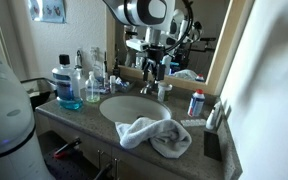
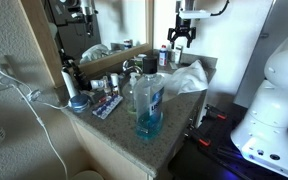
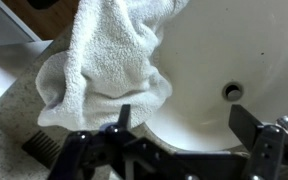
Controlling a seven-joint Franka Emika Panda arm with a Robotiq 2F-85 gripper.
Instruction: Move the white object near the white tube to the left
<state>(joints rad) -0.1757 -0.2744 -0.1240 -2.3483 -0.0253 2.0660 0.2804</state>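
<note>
White towel (image 1: pixel 154 135) bunched on the counter (image 1: pixel 84 125) at the sink's (image 1: pixel 134 107) front rim, claw (image 1: pixel 152 68) released above the basin.

Terry folds of the towel spill partly over the sink's edge in the wrist view (image 3: pixel 104 60), where the claw (image 3: pixel 184 125) hangs with its two fingers spread wide, gripping nothing, and the drain (image 3: pixel 232 91) shows between them. In both exterior views the claw hovers up near the faucet (image 1: pixel 149 88), well apart from the towel (image 2: pixel 189 75). A small upright tube (image 1: pixel 196 102) stands on the counter near the towel, toward the mirror. A blue mouthwash bottle (image 1: pixel 67 85) stands on the sink's opposite side, large in an exterior view (image 2: pixel 147 105).
</note>
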